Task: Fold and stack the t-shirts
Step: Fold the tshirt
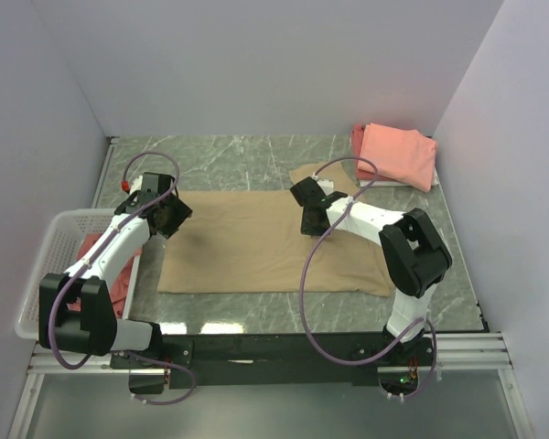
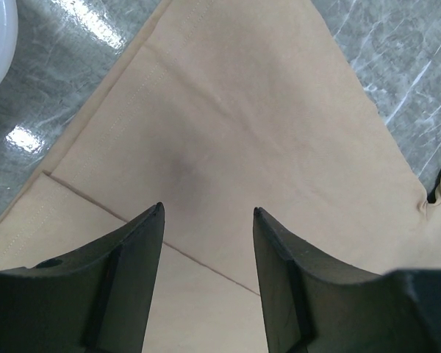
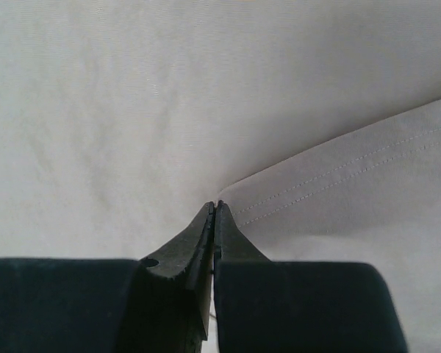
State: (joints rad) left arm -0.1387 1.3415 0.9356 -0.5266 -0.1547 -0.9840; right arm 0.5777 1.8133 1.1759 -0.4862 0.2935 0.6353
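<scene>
A tan t-shirt (image 1: pixel 256 242) lies on the marble table with one side folded in. My left gripper (image 1: pixel 167 218) hovers over its far left corner, open and empty; in the left wrist view the gripper (image 2: pixel 208 210) has its jaws wide apart above a folded edge of the tan t-shirt (image 2: pixel 242 132). My right gripper (image 1: pixel 309 215) is at the shirt's far right part. In the right wrist view the gripper (image 3: pixel 215 204) is shut, with a stitched hem of the shirt (image 3: pixel 338 184) meeting its tips.
A folded pink t-shirt (image 1: pixel 398 154) lies at the back right corner. A white basket (image 1: pixel 50 265) at the left edge holds a reddish garment (image 1: pixel 119 285). Grey walls close in the table on three sides.
</scene>
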